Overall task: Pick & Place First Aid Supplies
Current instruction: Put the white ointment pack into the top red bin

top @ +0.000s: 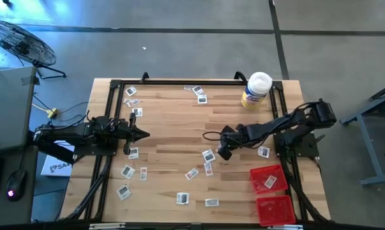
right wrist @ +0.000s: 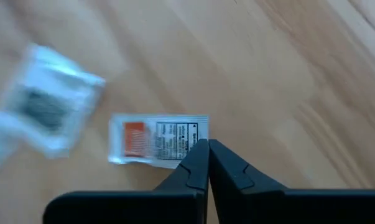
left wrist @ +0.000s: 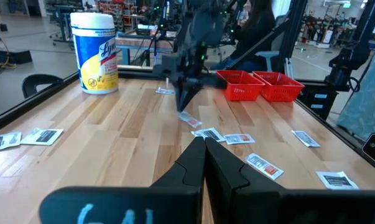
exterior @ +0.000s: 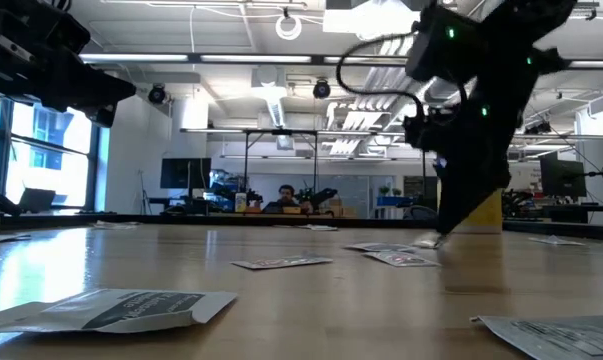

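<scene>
Right now the right pincer point(top: 223, 153) is down at mid-table point(top: 173, 121), fingers clenched, tips on the edge of an orange-marked packet point(right wrist: 157, 139); whether it actually grips it cannot be told. A second packet point(right wrist: 47, 96) lies just beside. The left pincer point(top: 143, 135) waits clenched on the left side. Other packets are scattered across the table; one point(top: 267, 183) sits in the farther red tray point(top: 269, 171). A jar point(top: 256, 90) stands at the far edge.
</scene>
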`<state>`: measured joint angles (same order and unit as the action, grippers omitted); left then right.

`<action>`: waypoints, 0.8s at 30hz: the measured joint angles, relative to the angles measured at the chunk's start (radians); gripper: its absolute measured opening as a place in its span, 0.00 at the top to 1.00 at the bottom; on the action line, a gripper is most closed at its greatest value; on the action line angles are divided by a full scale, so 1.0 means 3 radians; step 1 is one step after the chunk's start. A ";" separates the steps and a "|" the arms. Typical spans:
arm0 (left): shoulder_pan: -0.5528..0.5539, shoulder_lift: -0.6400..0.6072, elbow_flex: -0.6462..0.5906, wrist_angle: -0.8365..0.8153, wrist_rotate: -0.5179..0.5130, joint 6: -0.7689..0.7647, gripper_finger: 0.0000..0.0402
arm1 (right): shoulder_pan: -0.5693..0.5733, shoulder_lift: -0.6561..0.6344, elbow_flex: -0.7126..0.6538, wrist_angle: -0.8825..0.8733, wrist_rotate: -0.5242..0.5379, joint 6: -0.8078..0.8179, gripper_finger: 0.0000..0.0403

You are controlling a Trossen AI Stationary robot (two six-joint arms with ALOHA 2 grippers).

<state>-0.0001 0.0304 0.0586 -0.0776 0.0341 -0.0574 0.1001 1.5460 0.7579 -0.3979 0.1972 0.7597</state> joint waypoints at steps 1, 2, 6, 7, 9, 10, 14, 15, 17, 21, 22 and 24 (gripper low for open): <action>0.0000 0.0001 0.0000 0.0000 0.0000 0.0000 1.00 | -0.0001 -0.0035 0.0060 -0.0084 -0.0028 0.0005 1.00; 0.0000 0.0001 0.0000 0.0000 -0.0001 0.0000 1.00 | -0.0003 -0.0064 0.0118 -0.0189 -0.0064 0.0027 1.00; 0.0001 0.0001 0.0000 0.0000 -0.0001 0.0000 1.00 | -0.0005 -0.0139 0.0344 -0.0579 -0.0246 0.0133 1.00; 0.0001 0.0001 0.0000 0.0000 0.0000 0.0000 1.00 | -0.0005 -0.0154 0.0407 -0.0652 -0.0304 0.0186 1.00; 0.0001 0.0000 0.0000 0.0000 -0.0001 0.0000 1.00 | -0.0003 -0.0162 0.0496 -0.0793 -0.0349 0.0242 1.00; 0.0001 0.0000 0.0000 0.0000 0.0000 0.0000 1.00 | 0.0002 -0.0160 0.0516 -0.0821 -0.0336 0.0235 1.00; 0.0001 0.0000 0.0000 0.0000 -0.0001 0.0000 1.00 | 0.0002 -0.0157 0.0426 -0.0426 -0.0270 0.0119 0.99; 0.0001 0.0001 0.0000 0.0000 -0.0001 0.0000 1.00 | 0.0003 -0.0157 0.0369 -0.0335 -0.0270 0.0096 0.98; 0.0001 0.0000 0.0000 0.0000 0.0000 0.0000 1.00 | 0.0011 -0.0135 0.0238 -0.0184 -0.0273 0.0096 0.96; 0.0000 0.0001 0.0000 -0.0001 -0.0001 0.0000 1.00 | 0.0043 -0.0117 0.0014 -0.0026 -0.0283 0.0163 0.88; 0.0001 0.0000 0.0000 0.0000 0.0000 0.0000 1.00 | 0.0049 -0.0112 -0.0040 0.0025 -0.0278 0.0164 0.86; 0.0001 0.0000 0.0000 -0.0002 -0.0001 0.0000 1.00 | 0.0069 -0.0094 -0.0119 0.0166 -0.0267 0.0160 0.82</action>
<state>0.0001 0.0303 0.0586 -0.0781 0.0338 -0.0574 0.1210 1.5179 0.7223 -0.3482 0.1172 0.8078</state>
